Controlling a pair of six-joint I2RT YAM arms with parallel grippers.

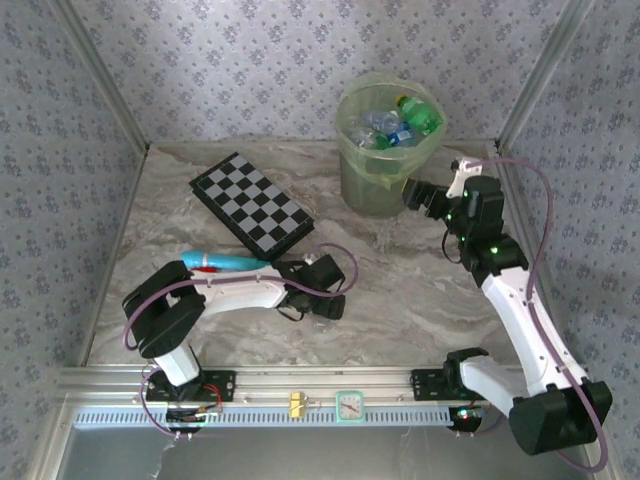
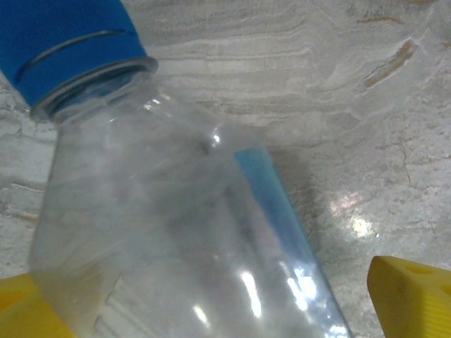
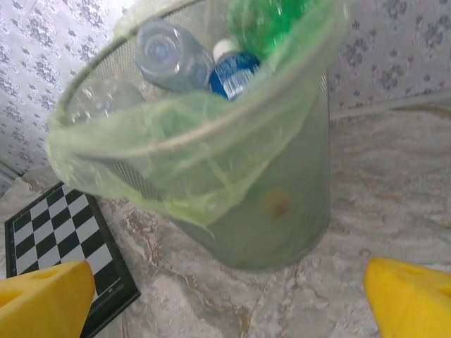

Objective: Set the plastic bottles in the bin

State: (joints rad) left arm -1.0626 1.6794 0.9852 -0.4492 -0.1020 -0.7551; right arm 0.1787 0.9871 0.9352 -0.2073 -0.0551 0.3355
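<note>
Presently logging the surface first: pale marble-look table [image 1: 420,290] with grey-brown veining, glossy under the left wrist camera. Boxed on three sides by blue-grey floral wallpaper [image 1: 250,70], with metal posts [image 1: 100,75] at the back corners.

Logging checkered board [image 1: 252,205] flat at back left, and teal-and-red stick [image 1: 222,262] just beside the left arm. Logging bin [image 1: 380,185] upright at back right of centre, green liner [image 3: 183,176] draped over the rim, heaped with plastic bottles [image 1: 415,115], clear and green.

Finding left gripper [image 1: 328,304] low at mid-front, fingers [image 2: 412,299] spread wide astride a clear bottle [image 2: 176,232], blue cap [image 2: 67,39] toward upper left of the wrist view; strip of table showing between bottle and the right-hand pad. Finding right gripper [image 1: 414,193] just beside the bin wall, fingers [image 3: 42,299] apart, bin framed between them.

Bottle base cut off by the frame edge; left-hand pad mostly covered by the plastic. Cannot read labels inside the bin; cannot count bottles lower in the heap.
</note>
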